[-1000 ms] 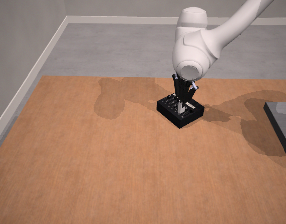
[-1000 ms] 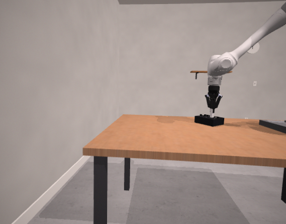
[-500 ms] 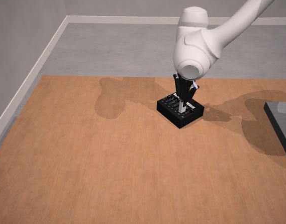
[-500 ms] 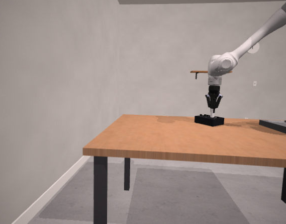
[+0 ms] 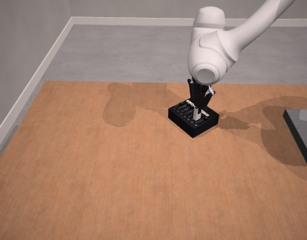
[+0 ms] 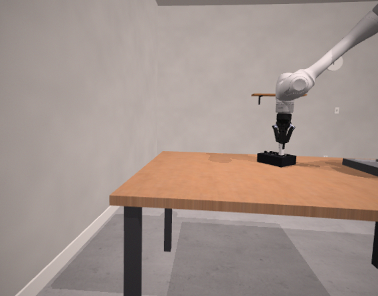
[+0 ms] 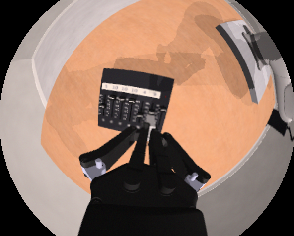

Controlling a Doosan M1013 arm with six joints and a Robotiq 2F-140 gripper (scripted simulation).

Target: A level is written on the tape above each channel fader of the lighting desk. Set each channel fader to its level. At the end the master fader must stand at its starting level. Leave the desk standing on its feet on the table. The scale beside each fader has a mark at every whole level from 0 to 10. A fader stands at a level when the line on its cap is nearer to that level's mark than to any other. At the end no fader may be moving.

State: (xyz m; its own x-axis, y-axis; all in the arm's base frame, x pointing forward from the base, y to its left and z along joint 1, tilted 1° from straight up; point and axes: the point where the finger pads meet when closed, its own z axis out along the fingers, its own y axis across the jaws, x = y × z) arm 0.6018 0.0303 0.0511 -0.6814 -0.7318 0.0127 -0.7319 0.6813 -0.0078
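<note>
Black lighting desk (image 5: 182,121) directly under hand (image 5: 197,116) | hand pinched narrow, empty | wooden table (image 5: 101,172)

Arm (image 5: 260,15): matte off-white shell, smooth tapered tube link entering from upper right of the frame, faint seam lines where shell panels meet. Wrist joint (image 5: 209,53): bulbous rounded housings, domed cap on top, flat circular end cap facing the top view. Short white collar below it in the exterior view. End effector (image 6: 283,133): black body, black linkage bars, small silver-lilac pivot knuckles at the outer joints, pale light-grey pads (image 5: 197,114) on the fingers. Wrist view: glossy black rounded housing fills the lower centre.
</note>
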